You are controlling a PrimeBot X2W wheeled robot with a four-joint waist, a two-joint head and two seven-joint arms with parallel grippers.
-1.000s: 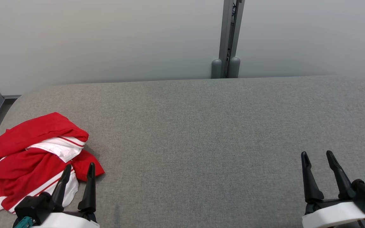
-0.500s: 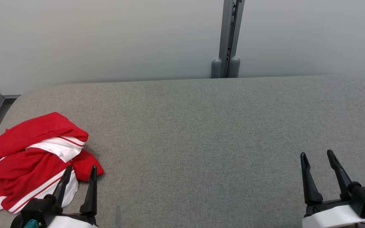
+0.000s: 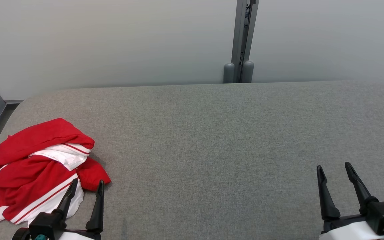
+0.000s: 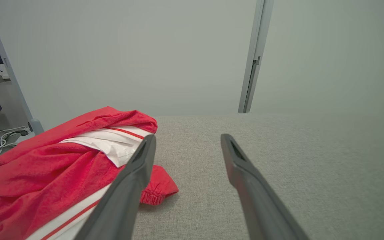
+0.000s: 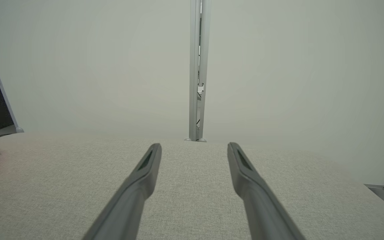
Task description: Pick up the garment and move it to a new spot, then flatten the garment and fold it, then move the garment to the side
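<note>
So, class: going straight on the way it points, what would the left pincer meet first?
Can't say for sure: the left pincer is by the red garment's near cuff, but its height above the table is unclear.

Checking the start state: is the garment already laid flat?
No, the red-and-white garment lies bunched in a heap on the table.

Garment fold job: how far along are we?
Done: nothing. The garment lies crumpled in a heap near the left edge of the table, not lifted or flattened. In hand: the left gripper is open at the heap's near right side, gripping nothing; the right gripper is open over bare table. Left: pick up, relocate, flatten, fold, move aside.
</note>
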